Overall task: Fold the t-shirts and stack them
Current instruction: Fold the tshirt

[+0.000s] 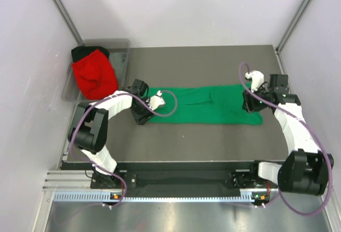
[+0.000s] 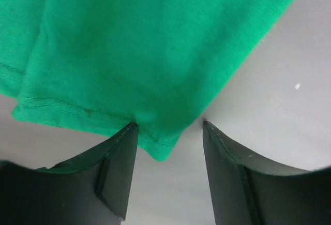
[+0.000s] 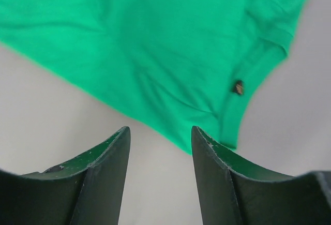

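Note:
A bright green t-shirt [image 1: 205, 104] lies folded into a long strip across the middle of the table. My left gripper [image 1: 143, 116] is open at its left end; in the left wrist view a hemmed corner of the shirt [image 2: 160, 147] lies between the fingers. My right gripper [image 1: 250, 105] is open at the right end; the right wrist view shows the shirt's near edge [image 3: 181, 137] just ahead of the fingertips. A red t-shirt [image 1: 95, 74] is heaped in the grey bin, with a black t-shirt [image 1: 81, 52] behind it.
The grey plastic bin [image 1: 120, 56] stands at the table's far left corner. White walls with metal posts close in the sides and back. A black rail [image 1: 181, 178] runs along the near edge by the arm bases.

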